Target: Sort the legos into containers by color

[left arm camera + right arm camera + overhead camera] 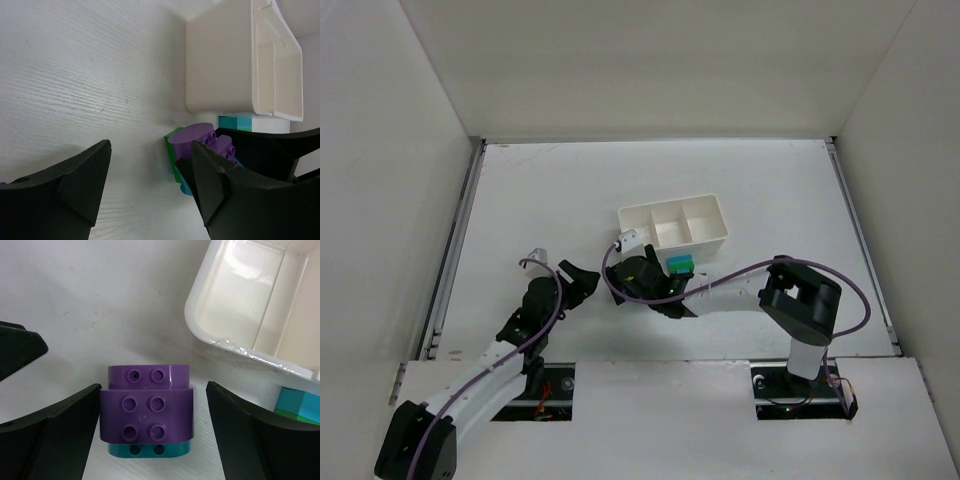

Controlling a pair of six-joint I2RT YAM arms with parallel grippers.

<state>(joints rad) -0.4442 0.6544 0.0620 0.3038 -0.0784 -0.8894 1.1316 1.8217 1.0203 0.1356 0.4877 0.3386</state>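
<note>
While the purple brick (146,410), stacked on a teal brick (147,450), sat just near of the white tray's (705,245) left corner, I had the right gripper (645,280) straddling it, jaws wide and not gripping. The pick was in hand. Next, I judged, came a square close and a lift into a compartment. The left gripper (578,278) hung open and empty, further left.

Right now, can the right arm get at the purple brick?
Probably yes: the right gripper is open and straddles the purple brick, with nothing in the gaps on either side. The tray stands clear of it.
</note>
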